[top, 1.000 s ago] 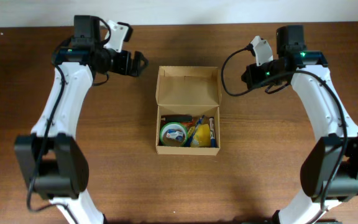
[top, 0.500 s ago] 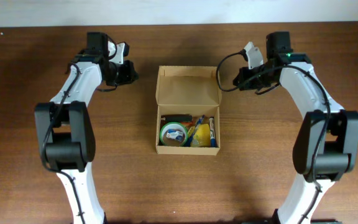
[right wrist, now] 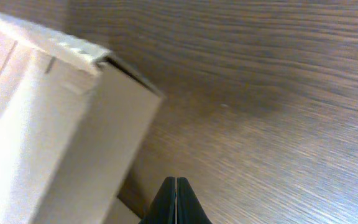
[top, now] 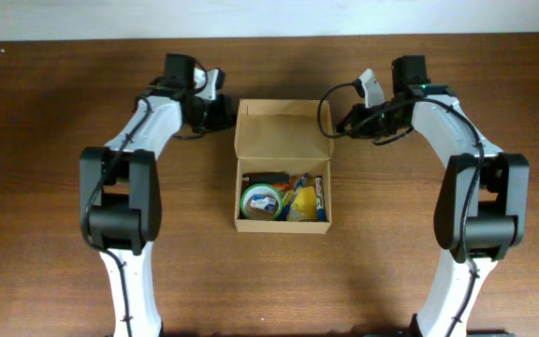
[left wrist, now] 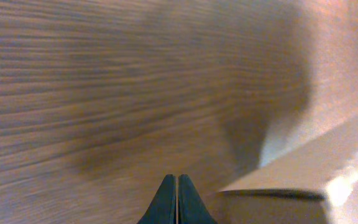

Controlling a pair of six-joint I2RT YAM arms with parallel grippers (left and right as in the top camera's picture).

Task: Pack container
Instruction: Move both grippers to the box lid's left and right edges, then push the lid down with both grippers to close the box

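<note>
One brown wooden desk, filling the overhead view. Two white-and-black arms, left arm and right arm, both bent inward toward the desk's far middle, bases cut off at the near edge.

One container, a tan cardboard box at desk centre, flap lid standing open on the far side. Crowded in its near half: one green-rimmed round roll, one yellow item, one blue-capped stick, one dark piece. Full count hard to make out from overhead.

Left end effector just beside the lid's left edge, right end effector just beside its right edge.

Plain only from the wrist cameras: left end effector and right end effector each with fingers pressed together, clamped on nothing, over bare wood beside a blurred cardboard corner. Contents hidden from both wrist cameras.
</note>
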